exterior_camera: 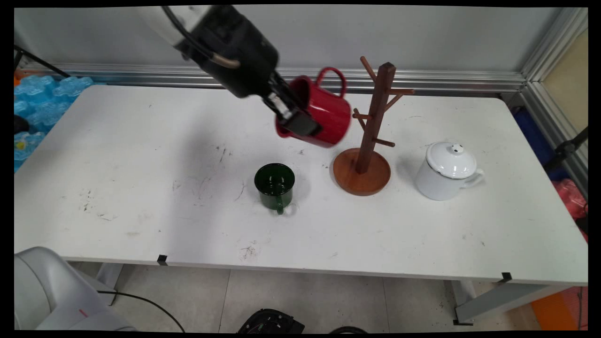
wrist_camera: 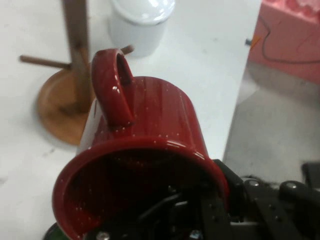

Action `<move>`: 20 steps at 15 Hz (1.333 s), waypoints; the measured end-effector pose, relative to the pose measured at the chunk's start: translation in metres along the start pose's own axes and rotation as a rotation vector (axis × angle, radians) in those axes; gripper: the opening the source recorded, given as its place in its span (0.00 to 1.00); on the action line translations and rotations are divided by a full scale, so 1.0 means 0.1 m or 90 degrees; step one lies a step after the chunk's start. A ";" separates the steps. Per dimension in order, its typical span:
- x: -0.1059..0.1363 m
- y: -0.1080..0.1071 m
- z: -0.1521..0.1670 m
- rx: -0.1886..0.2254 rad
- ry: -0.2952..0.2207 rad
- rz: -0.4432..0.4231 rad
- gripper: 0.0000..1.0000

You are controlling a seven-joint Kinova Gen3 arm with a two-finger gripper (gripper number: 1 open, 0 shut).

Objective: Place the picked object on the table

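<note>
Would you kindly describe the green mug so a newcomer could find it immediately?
Start from the wooden mug tree standing mid-table. To its left in the main view stands the green mug, upright on the table. It alone is dark green, unlike the red mug held aloft.

Table (exterior_camera: pixel 141 188): green mug (exterior_camera: pixel 275 185), rack (exterior_camera: pixel 366 155), white pot (exterior_camera: pixel 446 171).

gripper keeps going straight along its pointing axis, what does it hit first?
Probably the wooden mug tree. The gripper is shut on the red mug, held tilted in the air, pointing toward the tree. Depth is unclear; the mug would likely touch first.
</note>
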 end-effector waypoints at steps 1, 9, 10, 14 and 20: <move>-0.02 -0.07 -0.06 0.007 -0.006 0.008 0.00; -0.07 -0.50 -0.31 0.060 -0.045 0.050 0.00; -0.06 -0.57 -0.32 0.070 -0.053 0.054 0.00; 0.01 -0.80 -0.28 0.105 -0.086 0.072 0.00; 0.13 -1.10 0.04 0.130 -0.153 0.107 0.00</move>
